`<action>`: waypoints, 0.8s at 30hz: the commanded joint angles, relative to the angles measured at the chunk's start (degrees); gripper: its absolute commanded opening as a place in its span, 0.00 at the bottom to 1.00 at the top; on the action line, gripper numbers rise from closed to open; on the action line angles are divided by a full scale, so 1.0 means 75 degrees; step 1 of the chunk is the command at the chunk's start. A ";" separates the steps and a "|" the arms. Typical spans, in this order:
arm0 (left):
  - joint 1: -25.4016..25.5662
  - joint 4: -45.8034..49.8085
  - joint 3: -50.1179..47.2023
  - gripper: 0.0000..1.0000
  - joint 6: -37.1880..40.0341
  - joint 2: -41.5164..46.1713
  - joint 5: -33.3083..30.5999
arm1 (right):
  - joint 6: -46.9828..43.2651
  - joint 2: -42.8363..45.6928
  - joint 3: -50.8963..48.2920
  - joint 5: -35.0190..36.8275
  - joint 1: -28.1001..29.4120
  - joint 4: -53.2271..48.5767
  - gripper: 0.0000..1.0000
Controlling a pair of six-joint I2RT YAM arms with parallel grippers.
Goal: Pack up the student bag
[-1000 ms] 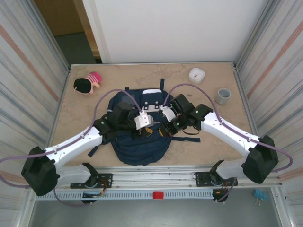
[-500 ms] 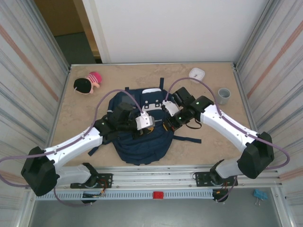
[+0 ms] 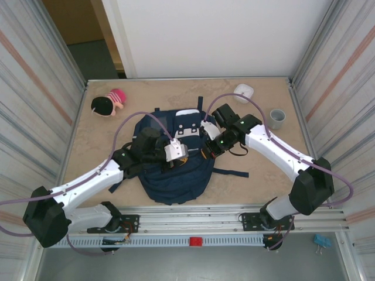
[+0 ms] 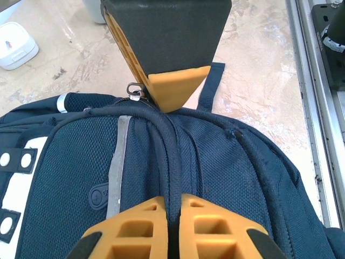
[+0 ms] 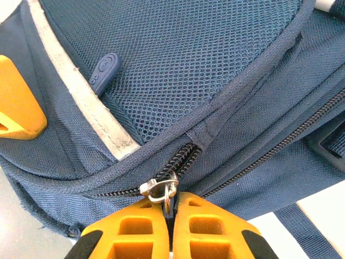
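Backpack point(image 3: 173, 175), one; left claw point(image 4: 172, 206) closed on its seam point(image 4: 157, 116), right claw point(image 5: 171, 204) closed on one zipper pull point(image 5: 160, 188).

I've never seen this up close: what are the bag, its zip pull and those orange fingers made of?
The student bag looks like navy synthetic fabric, its mesh weave visible. The zip pull shines silver, likely metal. The orange fingers look like matte plastic, with hollow ribbed cells.

I find no words or numbers to read. The bag point(image 5: 178, 48) has a rubber tab point(image 5: 106, 69) with a raised curl mark, no letters. The white box point(image 4: 16, 46) bears a sticker point(image 4: 7, 44), too small to read.
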State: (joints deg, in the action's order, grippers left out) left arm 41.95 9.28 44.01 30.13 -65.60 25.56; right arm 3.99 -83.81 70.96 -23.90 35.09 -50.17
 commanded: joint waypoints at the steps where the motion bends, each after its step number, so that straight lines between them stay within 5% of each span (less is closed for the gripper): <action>1: -0.0144 0.0537 -0.0259 0.02 -0.0059 0.0134 0.0006 | 0.0244 0.0284 -0.0047 0.0730 -0.0480 -0.0332 0.07; 4: -0.0151 0.0468 -0.0325 0.02 -0.0056 0.0123 -0.0004 | 0.0329 0.0539 -0.0288 0.0193 -0.0636 -0.0241 0.39; 6: -0.0157 0.0385 -0.0404 0.03 -0.0062 0.0154 -0.0026 | 0.0434 0.0863 -0.0626 -0.0033 -0.0750 -0.0034 0.48; 14: -0.0587 -0.0635 -0.1038 0.03 -0.0116 0.0588 0.0816 | 0.1496 0.2269 -0.2316 -0.1952 -0.1573 0.2108 0.53; 24: -0.1122 -0.1496 -0.1728 0.04 -0.0571 0.1368 0.1410 | 0.2200 0.2529 -0.3245 -0.1598 -0.0844 0.4175 0.59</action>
State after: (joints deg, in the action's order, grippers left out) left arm 34.37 1.28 31.44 27.77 -57.32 34.79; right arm 18.52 -64.97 46.35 -36.82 26.20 -24.64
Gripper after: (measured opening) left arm 0.083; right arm 0.576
